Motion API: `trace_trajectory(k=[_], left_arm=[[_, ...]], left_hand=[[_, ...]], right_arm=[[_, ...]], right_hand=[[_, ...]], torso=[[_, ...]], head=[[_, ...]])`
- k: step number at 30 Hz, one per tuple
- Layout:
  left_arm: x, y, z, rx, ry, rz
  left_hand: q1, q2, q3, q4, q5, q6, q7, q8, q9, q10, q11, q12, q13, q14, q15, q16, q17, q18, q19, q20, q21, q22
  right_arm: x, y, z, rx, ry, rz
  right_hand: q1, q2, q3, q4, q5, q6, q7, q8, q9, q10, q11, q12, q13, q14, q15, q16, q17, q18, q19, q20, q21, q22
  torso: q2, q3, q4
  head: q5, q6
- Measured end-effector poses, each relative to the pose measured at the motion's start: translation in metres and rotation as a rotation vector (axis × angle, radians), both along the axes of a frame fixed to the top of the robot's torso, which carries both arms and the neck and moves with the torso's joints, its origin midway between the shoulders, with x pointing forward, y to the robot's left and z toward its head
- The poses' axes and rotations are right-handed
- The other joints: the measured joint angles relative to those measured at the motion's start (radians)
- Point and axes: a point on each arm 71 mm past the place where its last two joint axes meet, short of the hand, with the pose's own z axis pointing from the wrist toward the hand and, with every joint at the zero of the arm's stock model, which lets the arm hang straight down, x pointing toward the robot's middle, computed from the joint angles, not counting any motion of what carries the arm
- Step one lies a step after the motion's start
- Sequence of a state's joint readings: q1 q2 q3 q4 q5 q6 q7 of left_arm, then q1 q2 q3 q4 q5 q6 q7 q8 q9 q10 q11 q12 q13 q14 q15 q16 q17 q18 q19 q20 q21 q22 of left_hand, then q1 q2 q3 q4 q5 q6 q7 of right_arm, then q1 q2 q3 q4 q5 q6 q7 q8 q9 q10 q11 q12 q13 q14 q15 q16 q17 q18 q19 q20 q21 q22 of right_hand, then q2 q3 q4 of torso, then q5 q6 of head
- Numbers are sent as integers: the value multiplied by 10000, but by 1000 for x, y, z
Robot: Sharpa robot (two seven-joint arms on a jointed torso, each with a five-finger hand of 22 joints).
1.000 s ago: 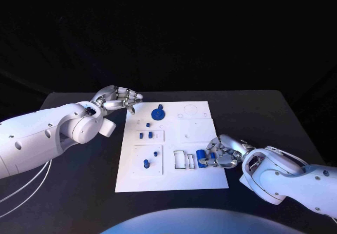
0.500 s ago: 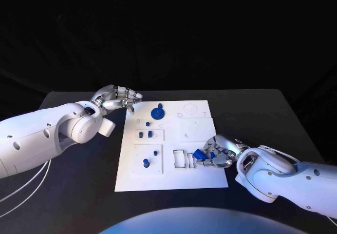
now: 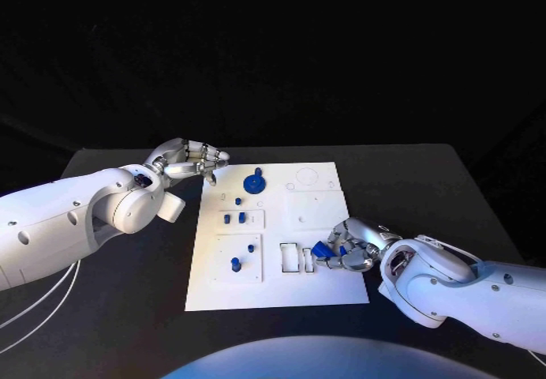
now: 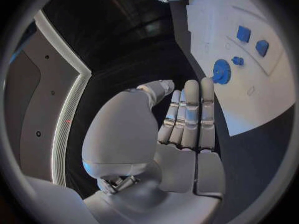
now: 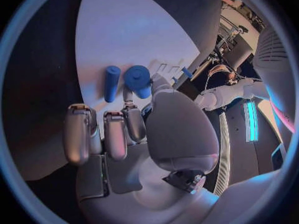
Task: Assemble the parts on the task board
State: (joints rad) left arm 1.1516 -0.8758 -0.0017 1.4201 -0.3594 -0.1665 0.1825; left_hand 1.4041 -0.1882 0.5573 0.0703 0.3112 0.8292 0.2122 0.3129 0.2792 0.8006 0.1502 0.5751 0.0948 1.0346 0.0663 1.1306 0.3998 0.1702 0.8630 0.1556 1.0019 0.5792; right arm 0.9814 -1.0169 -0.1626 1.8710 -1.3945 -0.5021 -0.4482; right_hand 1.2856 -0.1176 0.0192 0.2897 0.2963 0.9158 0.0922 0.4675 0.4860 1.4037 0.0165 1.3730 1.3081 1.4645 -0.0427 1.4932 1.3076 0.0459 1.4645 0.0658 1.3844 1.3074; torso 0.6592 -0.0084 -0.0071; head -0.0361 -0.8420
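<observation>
The white task board (image 3: 298,288) lies in the middle of the black table. My right hand (image 3: 355,246) hovers over its near right part and pinches a short blue cylinder part (image 3: 322,251) between thumb and finger, beside two rectangular slots (image 3: 291,257). The right wrist view shows that held part (image 5: 138,79) at my fingertips (image 5: 129,115), with a longer blue peg (image 5: 111,83) lying next to it on the board. My left hand (image 3: 188,162) hovers off the board's far left corner, fingers curled together and holding nothing. A blue round disc (image 3: 256,184) sits near that corner.
Small blue pieces sit in the left-hand panels of the board (image 3: 234,219) (image 3: 237,264). The left wrist view shows the disc (image 4: 221,71) and two square blue pieces (image 4: 252,41) beyond my left hand (image 4: 181,129). Black table surrounds the board.
My right hand has shifted slightly left across the board with the blue part, closer to the slots. The left hand has stayed where it was.
</observation>
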Motion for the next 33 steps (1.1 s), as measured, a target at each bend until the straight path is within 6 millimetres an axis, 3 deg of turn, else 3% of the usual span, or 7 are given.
trace_trajectory(k=[5, 21, 33], left_arm=[[0, 0, 0, 1, 0, -1], [0, 0, 0, 3, -2, -2], [0, -1, 0, -1, -3, -14]], left_hand=[[0, 0, 0, 0, 0, 0, 0, 0, 0, 0, 0, 0, 0, 0, 0, 0, 0, -1, 0, 0, 0, 0], [0, 0, 0, 0, 0, 0, 0, 0, 10, 0, 0, 0, 0, 0, 0, 0, -1, -1, 0, 0, 0, 0], [0, 0, 0, 0, 0, 0, 0, 0, 9, 0, 0, 0, 0, 0, 0, 0, -1, -1, 0, 0, 0, 1]], right_arm=[[-2, 0, 1, 180, -35, -137], [-3, 8, 22, 1201, -342, -261], [-4, 24, 21, 1440, -2, 69]], right_hand=[[271, 269, 404, -5, 53, 86, 19, 0, -164, 188, -126, 128, 0, 23, -115, 45, 0, -7, -1, -70, 350, -1], [284, 279, 712, 31, 36, 135, 76, -5, -184, 416, -168, 346, -3, 22, -184, 116, -1, -7, -2, -141, 232, 6], [196, 364, 801, 33, -8, 188, 130, -18, -299, 453, -203, 346, -4, 22, -184, 155, -2, -7, -2, -140, 232, 4]], torso=[[5, 1, 0], [20, 0, 13], [29, -4, 25]], head=[[-2, 15], [12, 54], [63, 26]])
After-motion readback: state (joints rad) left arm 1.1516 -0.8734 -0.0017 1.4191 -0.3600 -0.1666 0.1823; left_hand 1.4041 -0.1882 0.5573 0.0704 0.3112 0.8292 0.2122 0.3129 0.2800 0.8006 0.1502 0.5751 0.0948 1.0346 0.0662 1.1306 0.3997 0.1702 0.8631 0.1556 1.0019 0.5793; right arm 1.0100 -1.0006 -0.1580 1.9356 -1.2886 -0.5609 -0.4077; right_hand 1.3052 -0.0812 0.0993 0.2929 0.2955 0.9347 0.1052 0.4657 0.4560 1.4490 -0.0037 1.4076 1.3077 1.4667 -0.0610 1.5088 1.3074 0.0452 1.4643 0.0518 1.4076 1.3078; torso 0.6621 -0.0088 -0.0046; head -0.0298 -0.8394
